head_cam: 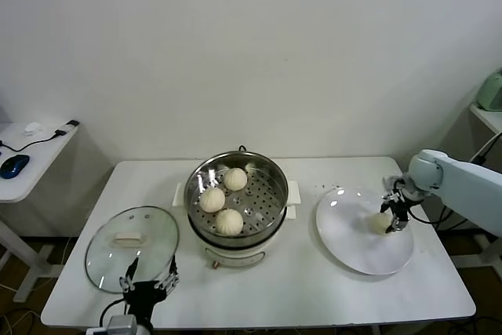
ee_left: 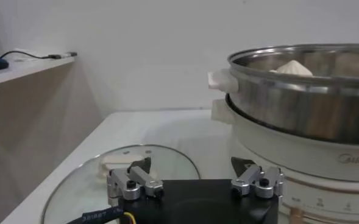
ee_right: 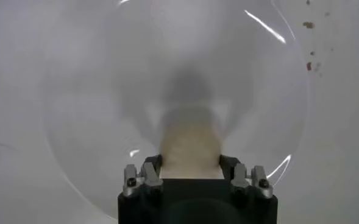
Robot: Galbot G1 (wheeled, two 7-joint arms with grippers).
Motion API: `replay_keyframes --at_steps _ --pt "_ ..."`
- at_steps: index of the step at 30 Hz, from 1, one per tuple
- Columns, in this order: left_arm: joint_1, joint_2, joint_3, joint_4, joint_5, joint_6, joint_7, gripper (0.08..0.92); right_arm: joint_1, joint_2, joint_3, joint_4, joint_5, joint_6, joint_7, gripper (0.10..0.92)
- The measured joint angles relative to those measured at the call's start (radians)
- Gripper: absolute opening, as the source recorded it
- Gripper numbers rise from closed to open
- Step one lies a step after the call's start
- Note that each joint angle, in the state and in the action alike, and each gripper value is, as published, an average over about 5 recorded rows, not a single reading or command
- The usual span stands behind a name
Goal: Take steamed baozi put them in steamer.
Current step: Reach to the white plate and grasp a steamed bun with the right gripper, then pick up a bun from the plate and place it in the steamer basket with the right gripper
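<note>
**Fourth bun gripped on the plate, three in the steamer**

In the head view, three buns [head_cam: 222, 200] were seen lying in the steamer [head_cam: 271, 209] at the middle of the counter [head_cam: 314, 288]. A fourth bun [head_cam: 381, 222] was seen on the white plate [head_cam: 353, 249] to the steamer's right, with the right tool [head_cam: 394, 217] lowered onto it. The glass lid [head_cam: 102, 260] lay flat to the steamer's left, and the left tool [head_cam: 149, 282] was parked at the counter's near edge just beside it.

How the right tool stood could be read from the head view. In the right wrist view the tool [ee_right: 190, 164] was shown pinching the bun [ee_right: 188, 143] between its fingers, over the plate [ee_right: 81, 122]; the bun's outline was blurred there.

In the left wrist view the left tool [ee_left: 194, 176] was shown spread wide, holding nothing, above the lid [ee_left: 81, 189]. Only the top of one bun [ee_left: 292, 67] was visible over the steamer's rim [ee_left: 301, 61]; the others were hidden by the wall. The steamer was cut off at that picture's edge.
</note>
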Motion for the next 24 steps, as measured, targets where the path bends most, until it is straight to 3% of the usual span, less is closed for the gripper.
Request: replay_keyframes --at_steps 11,24 --pt "0.006 0.009 0.005 -0.028 0.001 0.009 0.003 0.823 0.392 0.035 -0.263 0.169 0.245 -0.029 -0.019 0.645" --pt "0.013 0.014 0.009 -0.057 -0.002 0.017 0.004 0.823 0.742 0.251 -0.406 0.437 0.674 -0.173 0.092 0.645"
